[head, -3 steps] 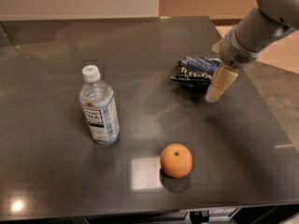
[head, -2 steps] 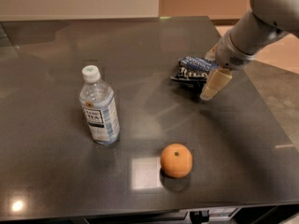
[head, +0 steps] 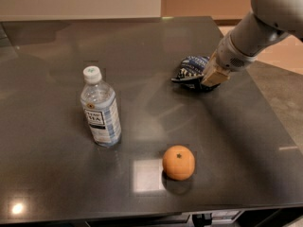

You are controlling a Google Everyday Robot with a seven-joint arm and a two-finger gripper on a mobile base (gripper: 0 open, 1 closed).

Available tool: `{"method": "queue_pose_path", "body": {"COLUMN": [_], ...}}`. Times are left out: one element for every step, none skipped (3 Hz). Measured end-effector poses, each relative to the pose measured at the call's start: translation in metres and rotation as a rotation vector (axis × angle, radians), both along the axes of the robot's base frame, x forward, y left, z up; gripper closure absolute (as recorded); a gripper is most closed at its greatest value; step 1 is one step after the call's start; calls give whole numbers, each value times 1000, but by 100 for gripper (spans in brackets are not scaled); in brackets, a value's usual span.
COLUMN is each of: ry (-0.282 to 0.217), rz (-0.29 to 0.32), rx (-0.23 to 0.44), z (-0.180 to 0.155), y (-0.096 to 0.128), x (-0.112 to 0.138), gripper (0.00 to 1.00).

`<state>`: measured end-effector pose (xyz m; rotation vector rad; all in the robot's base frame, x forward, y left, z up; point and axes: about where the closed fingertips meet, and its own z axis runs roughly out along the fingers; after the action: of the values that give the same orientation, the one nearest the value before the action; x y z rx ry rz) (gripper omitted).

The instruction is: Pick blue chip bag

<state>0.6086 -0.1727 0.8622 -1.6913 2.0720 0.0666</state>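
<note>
The blue chip bag (head: 191,68) is a small crumpled navy foil bag with white lettering, lying on the dark table (head: 142,46) at the right of the middle. My gripper (head: 212,76) comes in from the upper right on a grey arm. Its tan tip is down at the bag's right edge and covers that side of the bag. It touches the bag.
A clear bottle with a blue-white label and a white cap (head: 100,108) stands upright at the left. An orange (head: 178,162) lies near the front edge. The table's right edge runs just past the arm, with floor beyond.
My gripper has moved slightly left and down while closing, from beside the bag to its right edge. The bag has been squeezed and shifted slightly; the bottle and orange have not moved.
</note>
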Motion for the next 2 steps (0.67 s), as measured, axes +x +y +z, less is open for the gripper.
{"method": "queue_pose_path", "body": {"ry": [-11, -17], "rz": [8, 20], "rx": [7, 29], "z": [16, 41], "y": [2, 4], "x": [-1, -4], "gripper": [88, 100]}}
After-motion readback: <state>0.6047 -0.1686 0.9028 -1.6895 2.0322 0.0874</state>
